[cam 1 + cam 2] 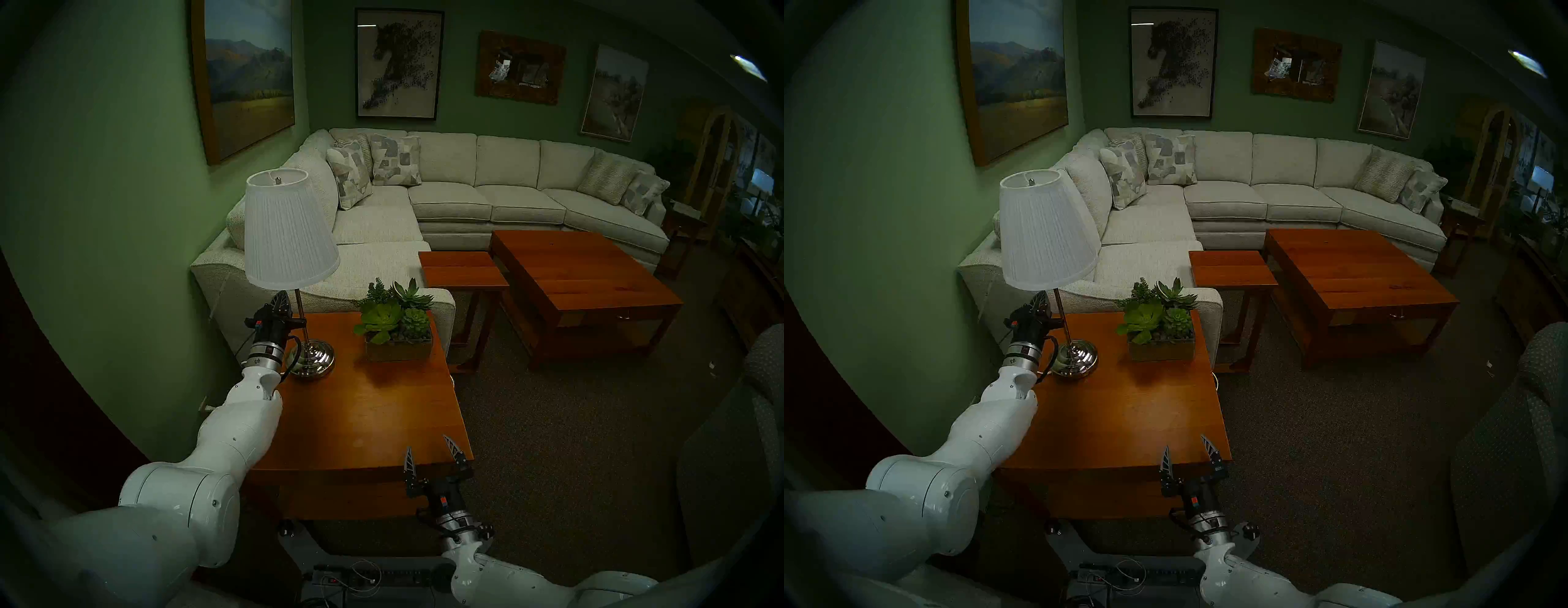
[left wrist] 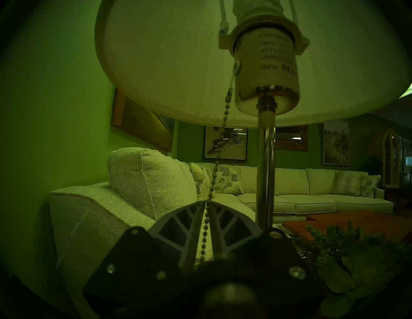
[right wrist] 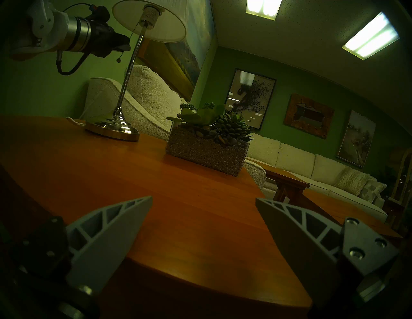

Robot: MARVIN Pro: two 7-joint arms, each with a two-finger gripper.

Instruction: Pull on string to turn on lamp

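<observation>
A: Where does the string (image 2: 219, 142) lie relative to the fingers?

B: It hangs from the socket under the shade of the lamp (image 1: 285, 229), just left of the pole, its long axis near vertical. It runs down between the fingers of the left gripper (image 2: 206, 203), whose tips meet, pinching it. The right gripper (image 1: 430, 454) idles well apart, fingers spread, at the surface (image 1: 360, 407) edge.

A: What differs between views?

B: Only the right wrist view shows the end knob dangling below the fingers; the head views hide the string.
</observation>
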